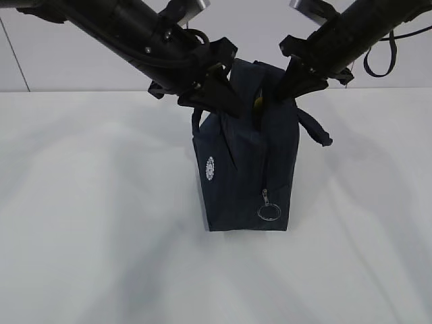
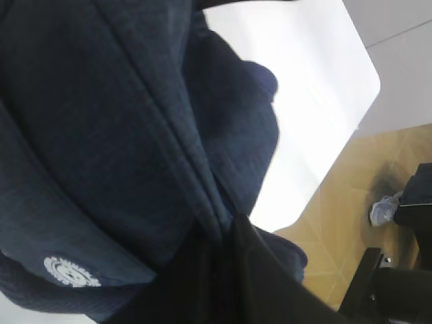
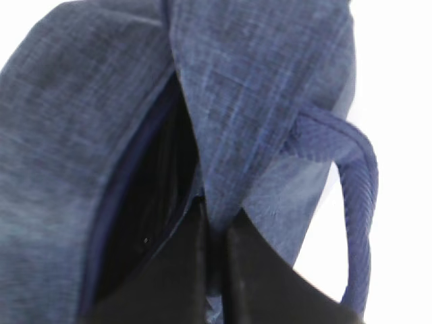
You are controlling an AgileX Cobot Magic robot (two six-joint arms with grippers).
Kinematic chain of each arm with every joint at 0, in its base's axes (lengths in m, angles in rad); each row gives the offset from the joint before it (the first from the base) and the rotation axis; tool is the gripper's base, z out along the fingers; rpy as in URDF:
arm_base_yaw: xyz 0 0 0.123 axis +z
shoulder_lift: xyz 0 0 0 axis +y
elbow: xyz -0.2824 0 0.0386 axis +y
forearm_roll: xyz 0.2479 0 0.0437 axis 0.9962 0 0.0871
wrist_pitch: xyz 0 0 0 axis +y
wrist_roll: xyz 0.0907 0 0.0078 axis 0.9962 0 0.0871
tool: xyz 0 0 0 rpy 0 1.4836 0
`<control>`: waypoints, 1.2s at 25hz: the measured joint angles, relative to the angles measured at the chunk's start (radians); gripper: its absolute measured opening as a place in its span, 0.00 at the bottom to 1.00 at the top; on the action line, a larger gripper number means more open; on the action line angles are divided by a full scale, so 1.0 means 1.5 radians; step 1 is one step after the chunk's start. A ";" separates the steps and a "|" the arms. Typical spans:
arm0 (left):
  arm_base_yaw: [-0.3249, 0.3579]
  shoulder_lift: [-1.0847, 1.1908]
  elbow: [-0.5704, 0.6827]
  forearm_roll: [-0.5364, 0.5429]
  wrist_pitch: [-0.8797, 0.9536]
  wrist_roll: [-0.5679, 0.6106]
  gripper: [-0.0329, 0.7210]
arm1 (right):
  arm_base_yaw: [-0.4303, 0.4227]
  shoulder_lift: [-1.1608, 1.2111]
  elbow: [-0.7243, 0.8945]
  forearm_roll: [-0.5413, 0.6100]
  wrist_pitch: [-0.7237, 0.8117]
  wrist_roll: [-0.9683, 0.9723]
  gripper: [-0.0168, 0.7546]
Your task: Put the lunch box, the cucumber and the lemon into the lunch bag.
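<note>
The dark navy lunch bag (image 1: 246, 169) stands upright at the middle of the white table, its round white logo (image 1: 209, 167) on the left side and its metal ring pull (image 1: 268, 212) low on the front. My left gripper (image 1: 226, 101) is shut on the bag's top left fabric edge (image 2: 202, 196). My right gripper (image 1: 283, 91) is shut on the top right edge (image 3: 223, 169). The top opening gapes dark in the right wrist view (image 3: 152, 196). A sliver of yellow, the lemon (image 1: 257, 102), shows in the opening. The lunch box and cucumber are hidden.
The white table (image 1: 101, 202) spreads around the bag. A loop handle (image 1: 316, 127) hangs off the bag's right side, also in the right wrist view (image 3: 361, 202). The table's far edge and a wooden floor (image 2: 351, 223) show in the left wrist view.
</note>
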 joint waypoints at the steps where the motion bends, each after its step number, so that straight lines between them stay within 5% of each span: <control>1: 0.000 0.008 0.000 -0.003 -0.004 0.000 0.06 | 0.000 -0.002 0.000 -0.003 0.001 0.006 0.05; 6: 0.000 0.035 0.000 -0.007 -0.002 0.000 0.08 | 0.003 -0.003 0.000 -0.011 0.001 0.037 0.05; 9: 0.000 0.038 0.000 -0.011 0.000 0.002 0.18 | 0.006 -0.003 0.000 -0.013 0.001 0.050 0.08; 15: 0.004 0.038 -0.002 -0.015 0.011 0.000 0.47 | 0.007 -0.006 0.000 -0.008 -0.002 0.062 0.39; 19: 0.021 0.038 -0.003 -0.015 0.034 0.000 0.50 | 0.007 -0.012 0.000 0.004 -0.002 0.068 0.48; 30: 0.051 -0.057 -0.003 0.039 -0.009 0.019 0.48 | 0.007 -0.189 0.000 0.012 -0.028 0.055 0.48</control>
